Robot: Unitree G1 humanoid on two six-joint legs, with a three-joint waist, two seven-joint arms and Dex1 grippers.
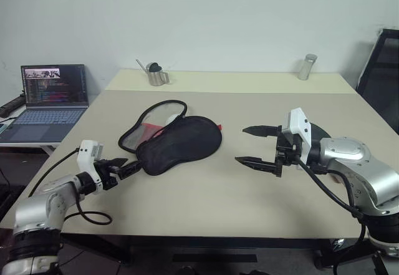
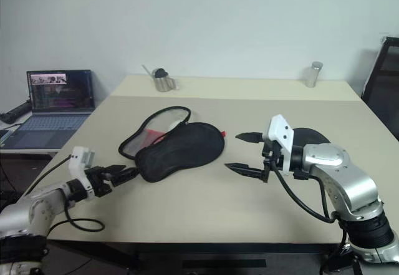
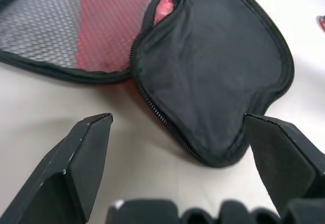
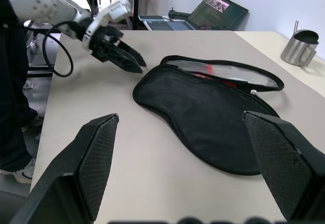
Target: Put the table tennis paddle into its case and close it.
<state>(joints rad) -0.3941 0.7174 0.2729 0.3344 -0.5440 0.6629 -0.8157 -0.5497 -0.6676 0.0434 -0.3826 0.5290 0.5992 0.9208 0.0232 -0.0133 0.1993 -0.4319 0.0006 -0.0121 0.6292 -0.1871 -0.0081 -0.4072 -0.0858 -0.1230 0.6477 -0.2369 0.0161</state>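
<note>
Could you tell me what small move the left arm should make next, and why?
Probably ease the left gripper forward and close on the near edge of the case. Its fingers are open just short of the narrow end, the case lies unzipped on the table with its flap folded back, and the right gripper hangs open and apart, holding nothing.

Both head eyes look forward and down across the table (image 1: 206,194) from above, the far wall at twelve o'clock, and share nearly the same scene. The case (image 1: 181,143) lies just left of centre, the laptop (image 1: 53,97) off at ten o'clock. The left wrist camera sits low and very close, looking between its fingers (image 3: 81,158) at the case's narrow end. The right wrist camera stands further back, looking across the case toward the left gripper (image 4: 129,59) and the laptop beyond.
</note>
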